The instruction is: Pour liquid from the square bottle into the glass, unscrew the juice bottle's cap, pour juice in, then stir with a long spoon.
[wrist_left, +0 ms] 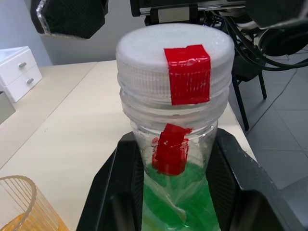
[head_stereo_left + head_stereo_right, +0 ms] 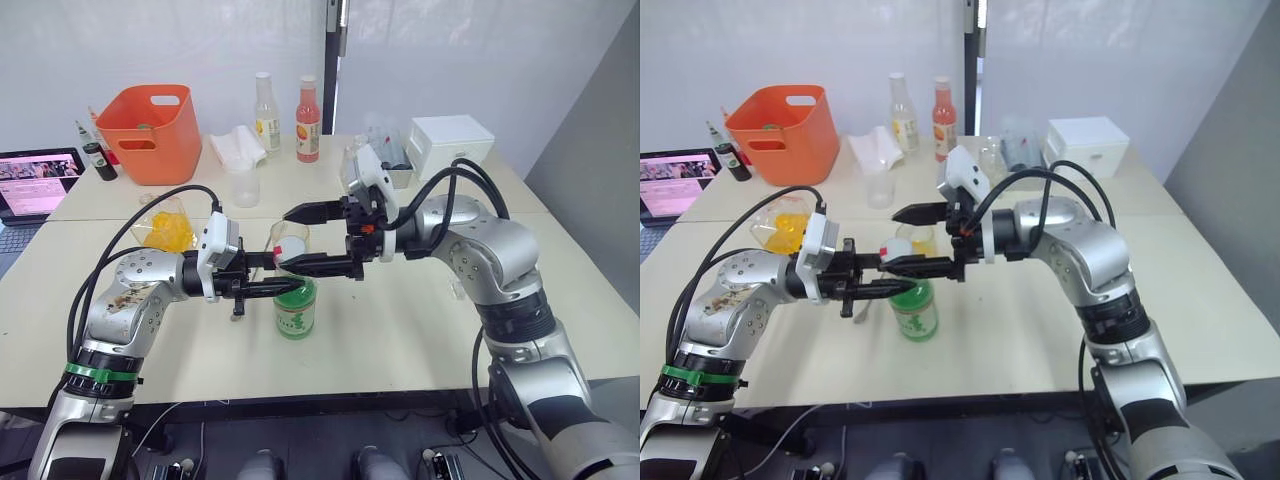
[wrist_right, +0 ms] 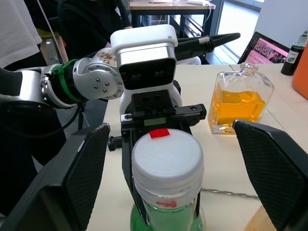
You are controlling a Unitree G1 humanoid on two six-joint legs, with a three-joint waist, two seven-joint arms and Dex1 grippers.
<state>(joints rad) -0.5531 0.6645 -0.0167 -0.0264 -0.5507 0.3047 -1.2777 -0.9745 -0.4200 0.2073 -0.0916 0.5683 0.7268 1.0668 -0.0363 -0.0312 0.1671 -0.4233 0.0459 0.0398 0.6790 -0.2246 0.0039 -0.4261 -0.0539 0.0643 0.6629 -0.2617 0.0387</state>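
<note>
The juice bottle (image 2: 296,312) stands upright on the table (image 2: 400,330), with green liquid inside. Its white cap (image 2: 290,250) with a red tape strip is on the neck. My left gripper (image 2: 285,276) is shut on the bottle's neck just under the cap, as the left wrist view shows. My right gripper (image 2: 286,238) is open, one finger on each side of the cap, apart from it. The square bottle (image 2: 165,228) with orange liquid stands behind my left arm. The glass (image 1: 14,202) holds orange liquid just behind the juice bottle. A thin twisted metal stem, the long spoon (image 3: 226,193), lies on the table.
At the back stand an orange basket (image 2: 150,130), two slim bottles (image 2: 266,115) (image 2: 308,120), a plastic cup (image 2: 243,185), a white cloth (image 2: 237,148) and a white box (image 2: 450,145). A laptop (image 2: 35,185) sits far left. A person (image 3: 29,29) is beyond my left arm.
</note>
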